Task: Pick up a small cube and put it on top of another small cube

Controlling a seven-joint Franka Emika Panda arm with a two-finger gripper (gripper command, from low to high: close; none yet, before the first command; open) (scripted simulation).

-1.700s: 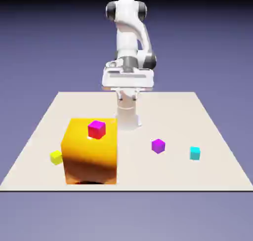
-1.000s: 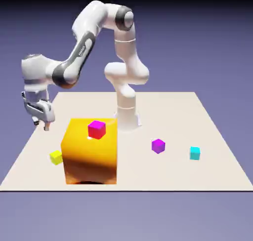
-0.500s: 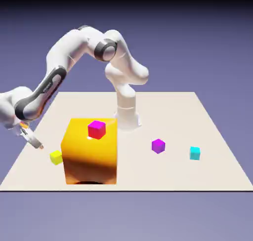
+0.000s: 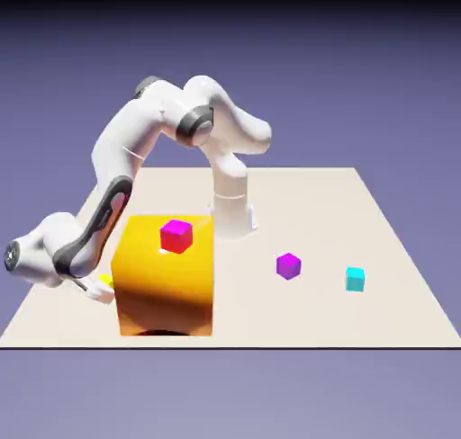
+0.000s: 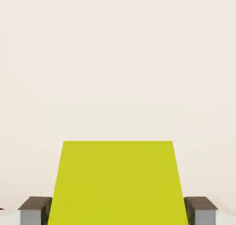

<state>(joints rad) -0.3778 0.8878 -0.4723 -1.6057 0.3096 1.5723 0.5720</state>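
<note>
My fingers pinch the yellow cube: in the hand view it fills the space between my two grey tips, one pressed to each of its side faces, with the pale table spreading beyond it. In the exterior view my gripper sits low at the table, just beside the big orange block on the exterior view's left, and only a sliver of the yellow cube shows there behind my hand. A magenta-pink cube rests on top of the orange block. The purple cube stands on the table well apart, on the block's other side, with the cyan cube near it, farther toward the exterior view's right.
</note>
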